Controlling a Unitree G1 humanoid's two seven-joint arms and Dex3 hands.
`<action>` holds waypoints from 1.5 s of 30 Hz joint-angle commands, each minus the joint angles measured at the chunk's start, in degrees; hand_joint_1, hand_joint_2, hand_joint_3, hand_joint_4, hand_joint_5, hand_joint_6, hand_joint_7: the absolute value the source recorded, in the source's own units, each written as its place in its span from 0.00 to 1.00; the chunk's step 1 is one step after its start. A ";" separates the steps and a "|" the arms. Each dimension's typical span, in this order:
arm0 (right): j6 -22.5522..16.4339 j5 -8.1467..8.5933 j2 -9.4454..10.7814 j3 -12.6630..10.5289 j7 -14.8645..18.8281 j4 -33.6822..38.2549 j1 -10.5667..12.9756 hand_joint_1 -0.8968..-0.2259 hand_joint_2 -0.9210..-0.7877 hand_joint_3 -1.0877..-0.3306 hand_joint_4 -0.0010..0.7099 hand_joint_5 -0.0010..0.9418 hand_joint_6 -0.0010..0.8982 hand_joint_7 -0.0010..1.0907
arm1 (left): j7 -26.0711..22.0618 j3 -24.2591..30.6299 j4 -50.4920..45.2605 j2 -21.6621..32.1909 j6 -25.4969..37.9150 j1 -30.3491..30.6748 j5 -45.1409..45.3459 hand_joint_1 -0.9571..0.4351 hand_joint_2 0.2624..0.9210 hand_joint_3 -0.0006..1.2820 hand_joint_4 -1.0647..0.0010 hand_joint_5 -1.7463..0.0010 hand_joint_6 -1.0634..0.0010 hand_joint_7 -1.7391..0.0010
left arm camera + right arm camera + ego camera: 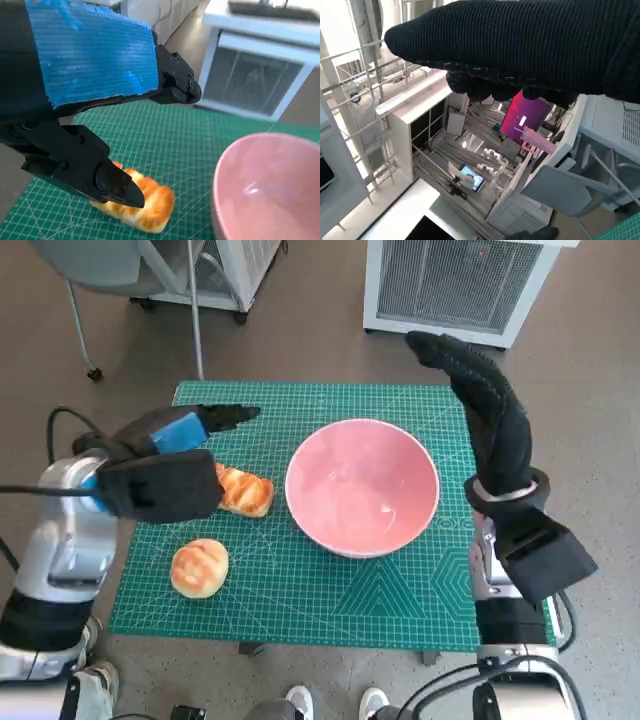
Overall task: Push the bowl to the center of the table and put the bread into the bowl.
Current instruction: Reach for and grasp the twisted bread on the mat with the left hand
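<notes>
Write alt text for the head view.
A pink bowl sits empty mid-mat on a green cutting mat. The left hand hovers over a long bread, a round bun nearby; the gloved right hand is raised.

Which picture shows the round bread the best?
The head view shows it best: the round bread lies whole on the green mat, nearer the robot than the long bread. The left wrist view shows only the long bread and the pink bowl. The right wrist view shows no bread.

Green cutting mat (pixel 330 610), round bun (pixel 199 567)
</notes>
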 commanded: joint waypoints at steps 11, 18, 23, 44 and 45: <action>1.24 0.97 -0.29 -0.07 0.41 -1.15 1.85 0.28 0.00 0.27 0.40 0.01 0.00 0.64 | -0.09 -6.78 13.82 -3.35 -0.84 -4.71 4.87 0.65 0.73 0.01 0.76 1.00 0.64 1.00; 1.47 0.94 -0.27 -0.11 0.25 -1.73 2.01 0.28 0.00 0.27 0.40 0.01 0.00 0.64 | -1.24 -9.34 19.47 -4.34 0.83 -6.66 7.34 0.65 0.73 0.01 0.76 1.00 0.64 1.00; 1.36 1.10 -0.26 -0.24 0.29 -1.55 1.95 0.28 0.00 0.27 0.40 0.01 0.00 0.64 | -1.38 -10.62 22.62 -5.51 1.82 -7.31 8.42 0.66 0.75 0.01 0.74 0.99 0.60 0.98; 1.57 2.71 0.13 -0.09 0.84 -1.24 1.79 0.30 0.00 0.26 0.39 0.00 0.00 0.64 | 3.26 -10.37 22.41 -3.43 -5.52 -5.26 9.19 0.69 0.54 0.42 0.29 0.28 0.28 0.42; 1.61 2.73 0.18 -0.08 0.83 -1.29 1.80 0.30 0.00 0.26 0.39 0.00 0.00 0.64 | 3.23 -10.15 22.06 -3.21 -5.75 -5.15 9.10 0.69 0.55 0.41 0.30 0.27 0.29 0.41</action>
